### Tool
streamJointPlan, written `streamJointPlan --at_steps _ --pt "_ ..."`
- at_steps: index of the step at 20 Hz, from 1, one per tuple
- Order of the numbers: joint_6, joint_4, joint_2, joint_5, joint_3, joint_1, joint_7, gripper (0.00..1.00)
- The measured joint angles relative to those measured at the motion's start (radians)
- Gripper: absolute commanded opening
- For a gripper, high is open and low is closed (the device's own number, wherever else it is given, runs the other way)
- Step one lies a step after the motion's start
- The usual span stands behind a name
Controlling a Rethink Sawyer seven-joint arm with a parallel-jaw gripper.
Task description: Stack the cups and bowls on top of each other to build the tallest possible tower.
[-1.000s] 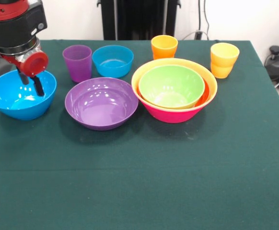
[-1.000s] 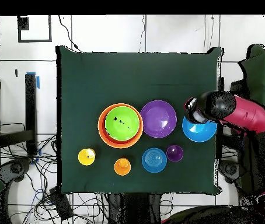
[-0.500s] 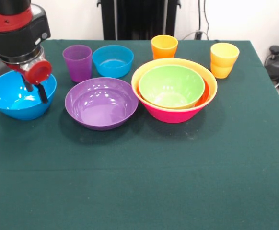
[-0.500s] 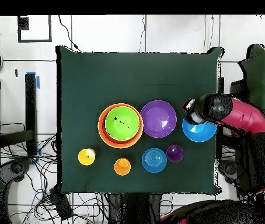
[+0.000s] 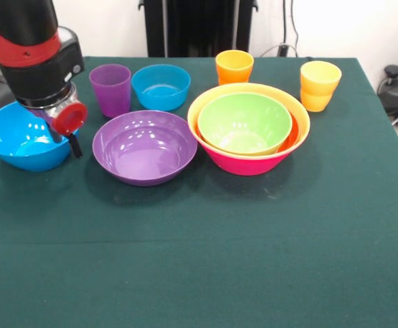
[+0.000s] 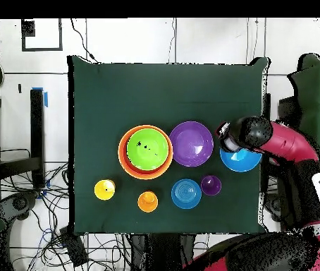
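**Seven bowls and three cups, all mouth-up on the green table**

Seven bowls share the table [image 5: 254,260] with three cups, and every one stands upright with its opening facing straight up; being round, none has a long axis along the cloth.

Largest is the tower [image 5: 248,130], right of centre in the front view: the large pink bowl [image 5: 243,164] outermost, an orange bowl [image 5: 301,123] nested in it, a sliver of red-orange rim inside that, and the green bowl [image 5: 243,123] on top.

Just to its left, nearly touching it, sits the purple bowl [image 5: 144,147]. At the left edge of the table is the blue bowl [image 5: 18,140], with the arm [image 5: 31,48] leaning over its right side. The gripper [image 5: 72,140] hangs at that bowl's rim, on the side towards the purple bowl; two finger tips show below the red cap, one on each side of the rim, so the pincer is apart.

Behind the purple bowl stands the small blue bowl [image 5: 161,86], and beside it the purple cup [image 5: 110,89]. Further along the back row are the orange cup [image 5: 234,66] and the yellow cup [image 5: 319,85], well apart from each other.
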State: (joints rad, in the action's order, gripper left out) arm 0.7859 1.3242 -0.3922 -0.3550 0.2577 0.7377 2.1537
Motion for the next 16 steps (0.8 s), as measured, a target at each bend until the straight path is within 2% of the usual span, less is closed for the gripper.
streamJointPlan --at_steps 11,12,16 --pt "-0.033 0.000 0.038 0.000 0.000 0.000 0.000 1.00" --pt "-0.046 -0.001 0.036 -0.002 -0.001 0.000 0.000 0.00" --pt "-0.053 -0.001 0.023 -0.011 -0.004 0.001 0.000 0.00"
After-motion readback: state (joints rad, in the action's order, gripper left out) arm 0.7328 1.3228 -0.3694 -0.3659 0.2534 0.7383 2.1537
